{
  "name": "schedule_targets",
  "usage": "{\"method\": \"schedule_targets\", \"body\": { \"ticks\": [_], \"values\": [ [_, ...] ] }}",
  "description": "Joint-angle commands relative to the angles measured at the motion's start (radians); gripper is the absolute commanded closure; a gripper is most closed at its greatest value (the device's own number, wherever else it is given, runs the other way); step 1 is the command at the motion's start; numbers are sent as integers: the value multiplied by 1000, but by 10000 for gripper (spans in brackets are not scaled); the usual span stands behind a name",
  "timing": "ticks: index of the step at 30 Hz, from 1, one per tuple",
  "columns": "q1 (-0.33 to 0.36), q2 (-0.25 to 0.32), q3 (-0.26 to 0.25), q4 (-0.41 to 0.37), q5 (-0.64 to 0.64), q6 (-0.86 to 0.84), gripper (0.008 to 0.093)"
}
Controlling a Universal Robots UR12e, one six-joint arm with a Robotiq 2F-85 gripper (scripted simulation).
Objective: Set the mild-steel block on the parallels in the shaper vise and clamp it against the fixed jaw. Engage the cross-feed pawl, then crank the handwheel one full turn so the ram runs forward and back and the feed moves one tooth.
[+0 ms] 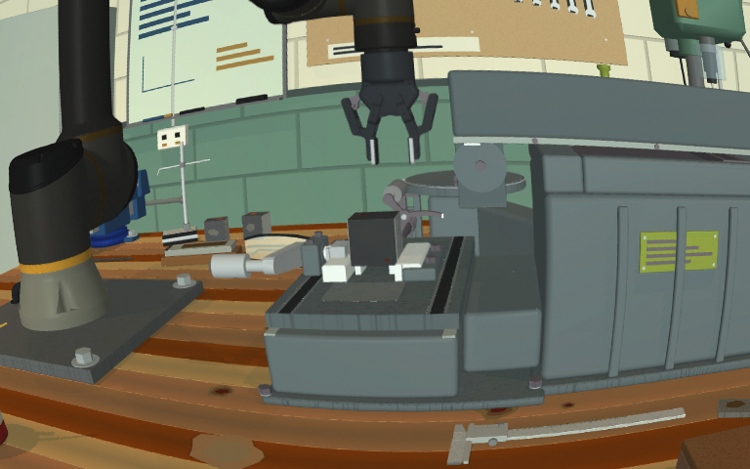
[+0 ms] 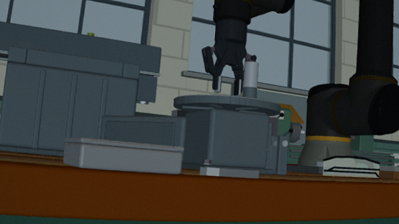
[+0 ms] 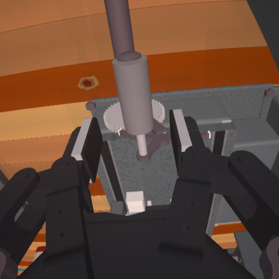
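The handwheel (image 1: pixel 464 181) is partly hidden behind the shaper's ram head, a flat grey disc with an upright crank handle (image 2: pixel 250 78) on its rim. My gripper (image 1: pixel 391 156) hangs open and empty above the feed pawl. In the wrist camera the pawl's grey knob rises between my fingers (image 3: pixel 135 135), with the toothed ratchet wheel (image 3: pixel 112 114) and the brown pawl (image 3: pixel 156 136) below it. The dark mild-steel block (image 1: pixel 373 236) sits in the vise between the white jaws (image 1: pixel 412 257), and the vise screw handle (image 1: pixel 238 265) sticks out to the left.
A grey lidded tray (image 2: pixel 123 155) lies on the bench edge in front of the shaper body (image 1: pixel 636 249). A caliper (image 1: pixel 553 428) lies along the near edge. Two small dark blocks (image 1: pixel 240 225) and a height stand (image 1: pixel 180 182) stand at the back left, near my arm's base (image 1: pixel 55 287).
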Motion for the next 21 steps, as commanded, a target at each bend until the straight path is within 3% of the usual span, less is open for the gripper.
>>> {"method": "schedule_targets", "body": {
  "ticks": [1, 9, 21],
  "values": [
    [0, -9, -9, 13, 0, 0, 484],
    [0, -61, -57, 113, 0, 0, 484],
    [15, -54, -71, 121, 0, 15, 484]
  ]
}}
